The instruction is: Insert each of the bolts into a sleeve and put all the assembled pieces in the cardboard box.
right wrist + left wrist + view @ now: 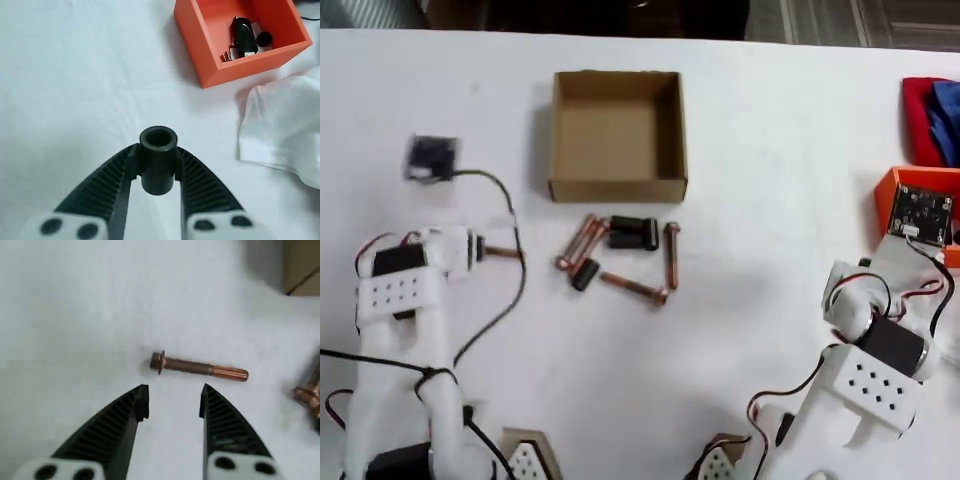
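Bright, even light washes out the white tabletop (770, 150) around the cardboard box (617, 135). Shadows beside it are faint and soft; the room beyond is dark.

Left arm (405, 330) and right arm (875, 385) are white plastic, black motors (895, 345), skinny red and black wires (366, 252). Fingers (107, 182) are black and ribbed, white blocks (67, 220) with dark holes (87, 231) right behind them.

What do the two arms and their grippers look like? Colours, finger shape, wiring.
The left arm and right arm are white printed shells with black servos, a perforated white plate each, and thin red and black wires. The left gripper and right gripper have black, ribbed, tapering fingers on white bases with round holes.
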